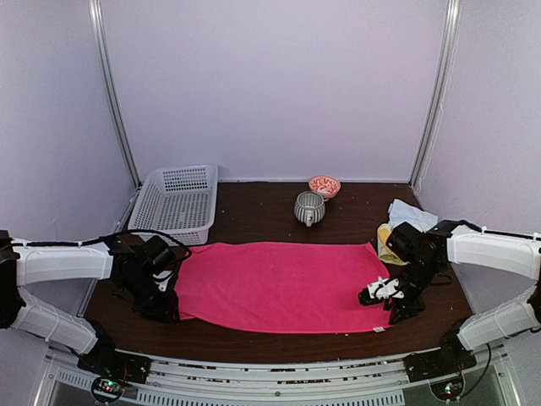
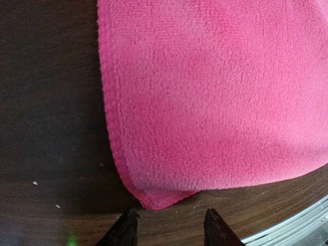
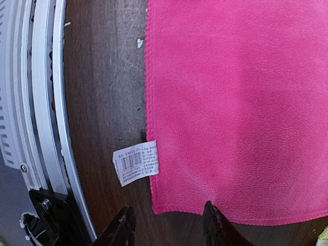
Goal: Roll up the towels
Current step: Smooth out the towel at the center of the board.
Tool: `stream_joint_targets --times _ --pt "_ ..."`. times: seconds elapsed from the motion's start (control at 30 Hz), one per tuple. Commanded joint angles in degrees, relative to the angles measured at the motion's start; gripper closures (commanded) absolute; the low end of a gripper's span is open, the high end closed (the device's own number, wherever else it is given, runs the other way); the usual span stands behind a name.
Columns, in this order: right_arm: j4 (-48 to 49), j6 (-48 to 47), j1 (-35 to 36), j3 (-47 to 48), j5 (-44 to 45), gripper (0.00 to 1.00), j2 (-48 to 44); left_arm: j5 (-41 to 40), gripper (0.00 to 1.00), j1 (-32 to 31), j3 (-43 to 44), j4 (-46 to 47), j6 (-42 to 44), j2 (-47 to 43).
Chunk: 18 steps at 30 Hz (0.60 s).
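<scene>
Starting at the near edge, a metal rail [image 1: 279, 376] runs along the front of the table [image 1: 254, 216], and the pink towel [image 1: 279, 288] lies just behind it. The towel is spread flat and unrolled across the middle of the dark wood, its long sides running left to right.

The left gripper [image 2: 169, 225] sits low at the towel's near left corner. Its jaws stand apart with only bare wood between them. The rounded corner lies just ahead of the tips and is not gripped.

The right gripper [image 3: 166, 225] is at the near right corner, its jaws likewise apart and holding nothing. One fingertip is over bare wood and the other is at the towel's hem; whether it touches the cloth cannot be told. A white label [image 3: 136, 163] with a barcode juts from the towel's near edge close to that corner and lies flat on the wood.

Behind the right gripper, a yellow towel [image 1: 385, 243] sits crumpled just off the pink one's far right corner. A pale towel [image 1: 410, 213] lies bunched just behind the yellow one.

Farther back, near the middle, stands a striped grey cup [image 1: 309, 207]. A small red-patterned bowl [image 1: 325, 185] is just behind it, by the back wall. A white basket [image 1: 177, 203] sits in the far left corner of the table, well apart from the cup.
</scene>
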Motion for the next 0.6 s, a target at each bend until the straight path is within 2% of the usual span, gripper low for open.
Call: stream_joint_targets --times 0.0,0.2,0.3,0.47,0.57 --pt "-2.0 -2.5 2.2 -1.9 4.5 0.54 0.3 0.8 0.56 0.1 -0.2 2.6 -0.8 1.0" --pt "2.8 -1.4 5.0 -5.7 9.7 0.55 2.4 -0.4 0.58 0.1 0.2 3.8 -1.2 2.7" --pt "5.0 -0.5 5.5 -6.3 9.7 0.59 3.1 -0.5 0.62 0.2 0.2 5.2 -1.6 3.0" --pt "8.1 0.6 5.7 -7.5 10.4 0.68 1.0 -1.5 0.84 0.1 0.2 6.0 -2.2 3.9" --pt "7.7 0.0 5.8 -7.7 10.6 0.82 0.1 -1.7 1.0 0.1 0.4 6.3 -2.0 4.0"
